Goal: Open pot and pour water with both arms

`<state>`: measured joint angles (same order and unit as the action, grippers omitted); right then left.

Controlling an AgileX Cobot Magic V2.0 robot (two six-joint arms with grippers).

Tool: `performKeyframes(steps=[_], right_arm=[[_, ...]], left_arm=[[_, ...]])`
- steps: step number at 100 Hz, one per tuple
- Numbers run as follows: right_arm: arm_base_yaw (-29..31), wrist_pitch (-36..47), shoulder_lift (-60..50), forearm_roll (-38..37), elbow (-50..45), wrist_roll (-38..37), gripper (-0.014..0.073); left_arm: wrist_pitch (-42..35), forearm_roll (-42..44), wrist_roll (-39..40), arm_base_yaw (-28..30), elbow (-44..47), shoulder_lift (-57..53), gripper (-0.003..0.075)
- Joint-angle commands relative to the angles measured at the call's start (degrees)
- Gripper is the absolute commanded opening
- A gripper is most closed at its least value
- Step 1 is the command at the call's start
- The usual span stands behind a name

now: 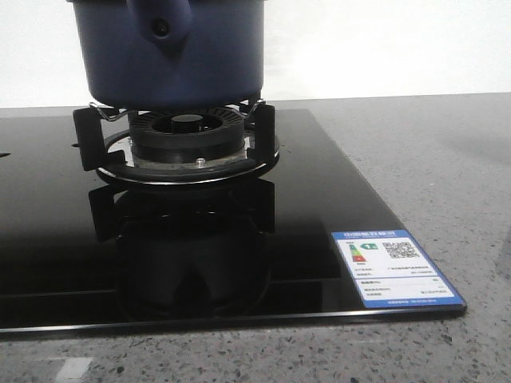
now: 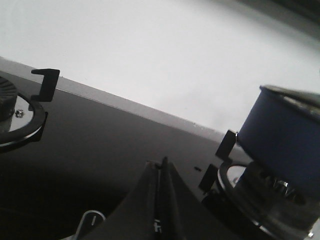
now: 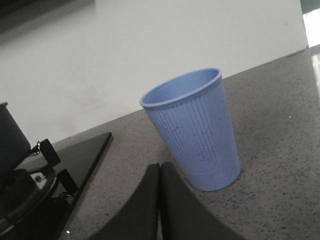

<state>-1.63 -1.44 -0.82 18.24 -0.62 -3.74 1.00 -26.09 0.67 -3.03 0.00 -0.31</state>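
The dark navy-blue pot (image 1: pixel 172 56) sits on the gas burner stand, its stubby handle with a small hole facing me; its top is cut off in the front view. It also shows in the left wrist view (image 2: pixel 282 135) with its lid edge, and as a dark edge in the right wrist view (image 3: pixel 9 137). My left gripper (image 2: pixel 161 162) is shut and empty, low over the black glass hob beside the pot. My right gripper (image 3: pixel 160 166) is shut and empty over the grey counter, just in front of a pale blue ribbed cup (image 3: pixel 192 130). Neither gripper shows in the front view.
The black glass hob (image 1: pixel 319 231) carries a blue-and-white energy label (image 1: pixel 391 267) at its front right corner. A second burner (image 2: pixel 15 112) lies on the hob's other side. Grey speckled counter (image 1: pixel 447 159) surrounds the hob; a white wall stands behind.
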Motion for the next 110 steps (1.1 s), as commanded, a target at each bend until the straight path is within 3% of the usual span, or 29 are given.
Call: performKeyframes(steps=[1,15,23,40,60,80,94,103,110], right_arm=[[0.41,5.09,-0.88,4.57,-1.06,0.42,-0.005],[0.41,1.98,-0.64,4.46,2.95,0.66,-0.0049],[0.41,-1.31,0.72,2.13,6.89,2.12,-0.0049],[0.41,-11.37,9.37,-5.3,17.09,3.3,-0.0049],[0.41,-20.19,23.48,-8.93,30.15,7.02,-0.0049],[-2.93,-24.07,30.9,-8.93,37.26,8.72,-0.0049],[-4.98,-23.6,32.25,-8.93,38.46,8.72,-0.0048],[-5.38,-23.71,32.29,-8.93,38.59,8.72,-0.0013],[-5.43,-23.71,32.29,-8.83,38.59,8.72,0.0073]], left_arm=[[-6.01,-7.22,0.41,-0.46,0.04,-1.64,-0.002],[-5.99,-8.47,0.41,-0.46,-3.33,-1.6,-0.002],[-3.86,-4.57,0.41,-0.46,-7.51,-0.92,-0.002],[8.62,9.41,-0.12,-0.57,-20.06,5.04,-0.002],[20.84,8.9,-9.13,-0.57,-32.46,15.08,-0.002],[24.3,1.78,-15.51,-0.57,-37.76,22.22,-0.002],[24.2,-8.59,-25.37,-0.57,-39.53,25.28,-0.0013],[24.2,-16.9,-33.33,-0.57,-40.03,27.09,0.0048],[24.31,-23.26,-39.48,-0.57,-40.03,28.56,0.0141]])
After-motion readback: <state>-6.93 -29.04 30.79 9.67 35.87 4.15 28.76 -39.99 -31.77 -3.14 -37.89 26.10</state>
